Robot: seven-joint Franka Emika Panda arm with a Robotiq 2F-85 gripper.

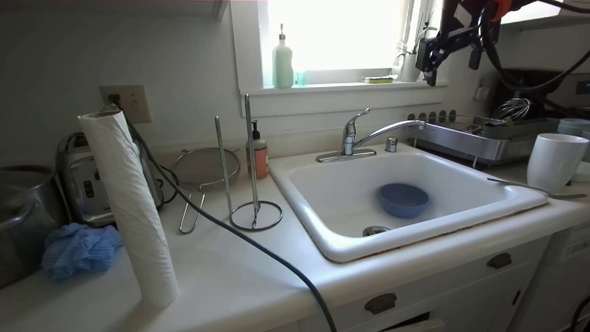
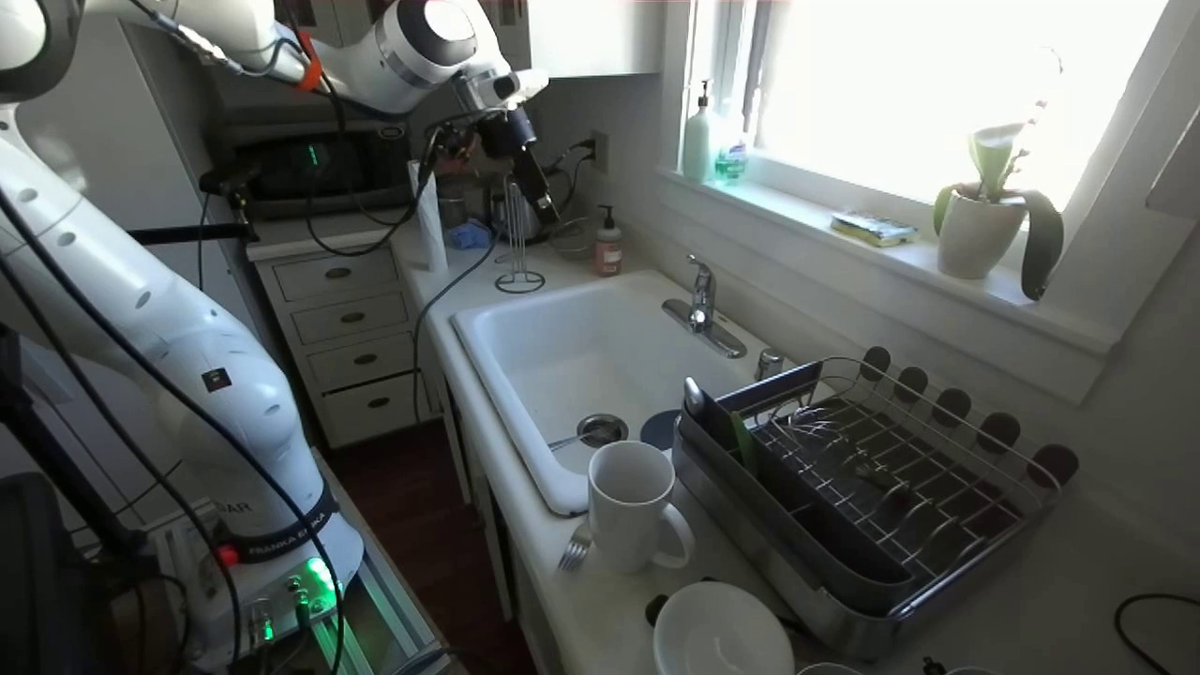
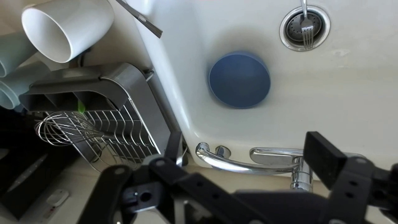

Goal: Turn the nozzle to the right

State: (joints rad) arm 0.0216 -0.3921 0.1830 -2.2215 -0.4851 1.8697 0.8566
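Observation:
The nozzle, a chrome curved spout (image 1: 388,129), extends from its base at the back rim of the white sink (image 1: 313,221) along the back edge toward the dish rack. It also shows in an exterior view (image 2: 699,317), seen nearly end-on, and in the wrist view (image 3: 242,167). Its lever handle (image 1: 357,121) stands up above the base; in the wrist view the lever is partly hidden behind the gripper. My black gripper (image 1: 452,63) is open and empty, high above the sink and apart from the spout. In the wrist view the spout appears between the open fingers (image 3: 248,152).
A blue bowl (image 1: 404,200) sits in the sink, and a fork (image 3: 307,29) lies over the drain. A metal dish rack (image 2: 844,487) and white mug (image 2: 630,506) stand beside the sink. A soap bottle (image 1: 257,154) and paper towel holder (image 1: 255,216) stand on the opposite side.

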